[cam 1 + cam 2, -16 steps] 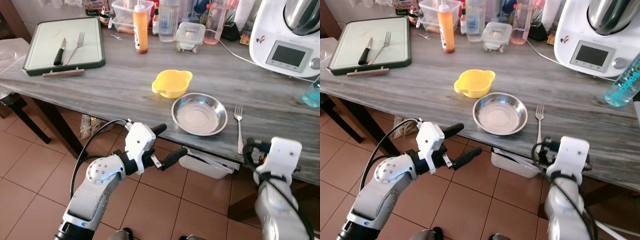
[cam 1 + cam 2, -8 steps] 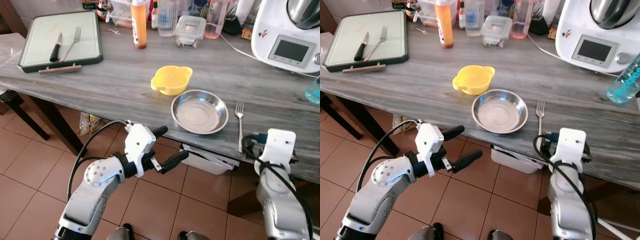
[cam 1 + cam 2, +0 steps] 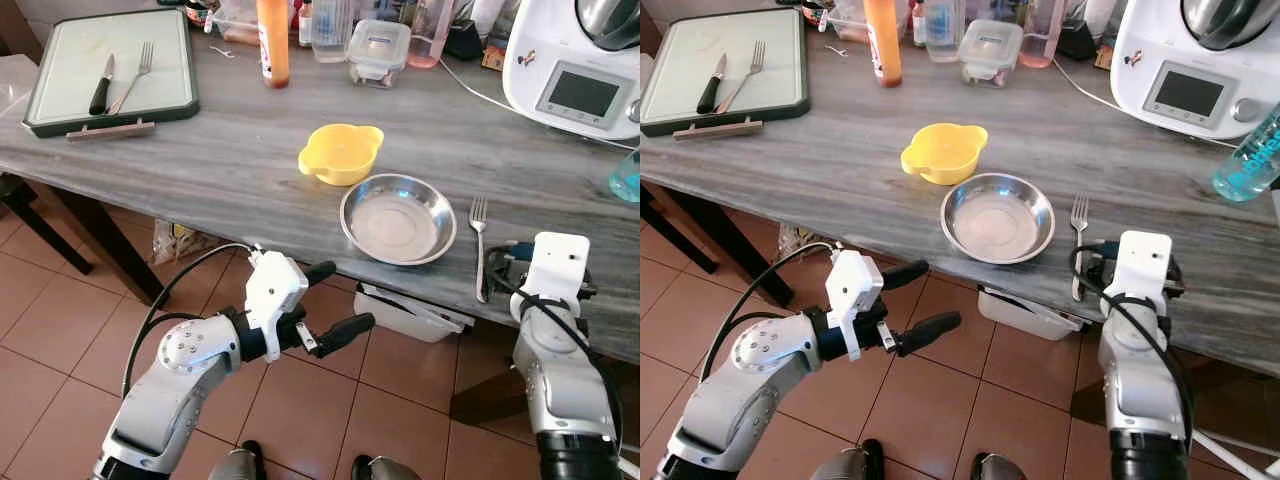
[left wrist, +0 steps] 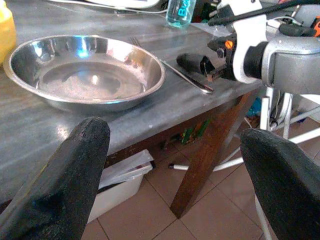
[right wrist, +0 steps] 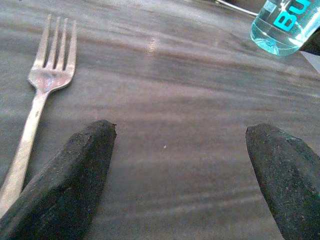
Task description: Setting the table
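Forks lay in two places on the grey bench (image 3: 200, 150). One fork (image 3: 479, 247) sat at centre right of the left eye frame, just right of the steel bowl (image 3: 397, 218), tines pointing up the frame and handle reaching the near edge. The second fork (image 3: 132, 76) lay at the upper left, on the green-rimmed board (image 3: 60, 50), beside a black-handled knife (image 3: 101, 84). A yellow bowl (image 3: 341, 153) stood just up and left of the steel one, close to it; whether they touched could not be told.

Along the top edge stood an orange bottle (image 3: 272, 42), a lidded box (image 3: 379, 52) and some clear containers. A white kitchen machine (image 3: 580, 55) filled the upper right corner, and a blue-tinted bottle (image 3: 1246, 150) stood at the right edge.

The left tool (image 3: 325, 304) hung at lower centre of the frame, below and in front of the bench edge, over the tiled floor (image 3: 60, 340). Its two black fingers were spread wide apart and held nothing.

The right tool (image 5: 180, 165) was at the near bench edge at lower right, just right of the fork's handle. In its wrist view the fingers (image 5: 70, 175) stood far apart over the bench top, empty, with the fork just beside one of them.

A white tub (image 3: 410, 322) sat under the bench, below the steel bowl.
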Motion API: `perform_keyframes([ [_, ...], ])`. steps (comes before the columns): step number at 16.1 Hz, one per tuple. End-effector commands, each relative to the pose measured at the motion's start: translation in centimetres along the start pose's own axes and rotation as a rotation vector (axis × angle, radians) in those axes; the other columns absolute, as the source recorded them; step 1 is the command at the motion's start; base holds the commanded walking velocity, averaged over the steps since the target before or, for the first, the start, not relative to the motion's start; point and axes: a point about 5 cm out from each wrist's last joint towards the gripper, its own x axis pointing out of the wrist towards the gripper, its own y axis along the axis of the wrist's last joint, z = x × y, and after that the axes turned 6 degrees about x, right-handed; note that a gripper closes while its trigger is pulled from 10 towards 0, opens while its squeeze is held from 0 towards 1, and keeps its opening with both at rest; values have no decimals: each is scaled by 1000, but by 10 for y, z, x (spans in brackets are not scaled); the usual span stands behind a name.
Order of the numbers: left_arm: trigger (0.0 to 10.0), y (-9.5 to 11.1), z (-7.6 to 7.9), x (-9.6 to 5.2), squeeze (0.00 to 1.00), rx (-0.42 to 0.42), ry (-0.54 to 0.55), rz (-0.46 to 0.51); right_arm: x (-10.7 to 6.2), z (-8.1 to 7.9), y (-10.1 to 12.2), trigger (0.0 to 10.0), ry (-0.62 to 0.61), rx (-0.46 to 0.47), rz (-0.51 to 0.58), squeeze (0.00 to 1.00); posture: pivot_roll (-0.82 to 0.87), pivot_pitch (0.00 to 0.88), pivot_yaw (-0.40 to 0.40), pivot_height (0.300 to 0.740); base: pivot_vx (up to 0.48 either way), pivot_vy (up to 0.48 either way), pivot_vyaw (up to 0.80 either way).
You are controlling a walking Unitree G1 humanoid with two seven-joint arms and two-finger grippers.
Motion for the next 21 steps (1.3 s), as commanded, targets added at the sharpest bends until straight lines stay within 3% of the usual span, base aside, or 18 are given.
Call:
perform_keyframes([
  [1, 10000, 1, 7, -1, 0, 4, -35, -4, 2, 10, -20, 10000, -46, -6, -93, 1000, 91, 271, -41, 740, 0, 0, 0],
  [5, 10000, 1, 8, -3, 0, 4, -40, -12, 3, -2, -31, 10000, -5, -17, -146, 1000, 101, 274, -40, 740, 0, 0, 0],
  [12, 10000, 0, 8, -3, 0, 6, -44, -28, -8, -22, -42, 10000, 66, 67, -221, 1000, 101, 274, -39, 740, 0, 0, 0],
  [15, 10000, 0, 7, -2, 0, 11, -46, -27, -15, -26, -32, 10000, 91, 109, -199, 1000, 98, 271, -36, 740, 0, 0, 0],
  [21, 10000, 0, 7, -1, 0, 13, -50, -27, -22, -30, -35, 10000, 107, 140, -222, 1000, 97, 266, -31, 740, 0, 0, 0],
])
